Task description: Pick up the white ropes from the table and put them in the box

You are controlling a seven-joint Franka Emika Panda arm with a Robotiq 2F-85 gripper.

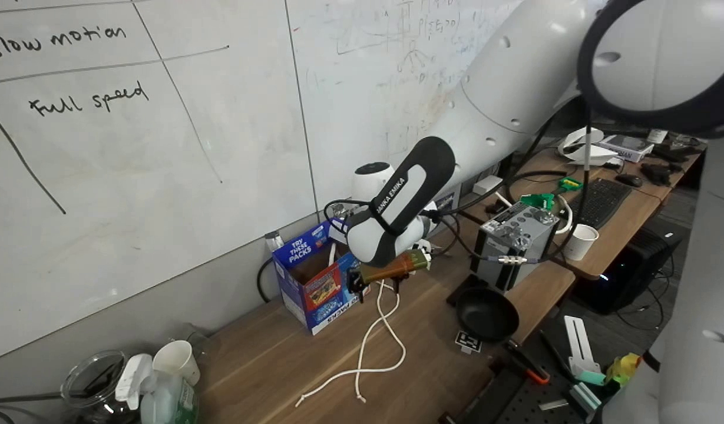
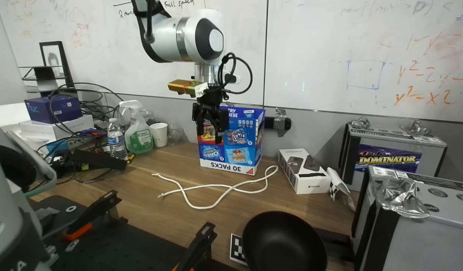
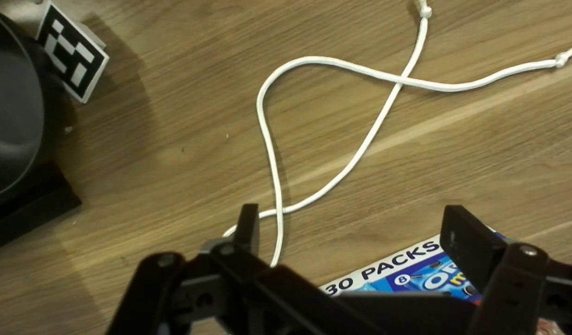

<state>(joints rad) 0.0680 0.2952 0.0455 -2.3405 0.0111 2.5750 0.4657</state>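
Note:
A white rope (image 1: pixel 404 352) lies loose on the brown table (image 1: pixel 261 377), crossing itself; it also shows in an exterior view (image 2: pixel 201 207) and the wrist view (image 3: pixel 369 135). The blue box (image 1: pixel 295 300) stands open-topped against the wall behind the rope; its printed front shows in an exterior view (image 2: pixel 235 150), its lower edge in the wrist view (image 3: pixel 393 270). A white strip shows at its opening; I cannot tell what it is. My gripper (image 2: pixel 210 131) hangs above the table before the box. In the wrist view its fingers (image 3: pixel 351 214) are wide apart, nothing between them; one hides part of the rope.
A black pan (image 2: pixel 284 241) with a marker card (image 3: pixel 74 56) stands at the near side. A white phone box (image 2: pixel 310 180) is beside the blue box. Grey battery units (image 2: pixel 404 226) are beyond it. A spray bottle (image 2: pixel 139 131) and paper cup (image 2: pixel 159 134) stand along the wall.

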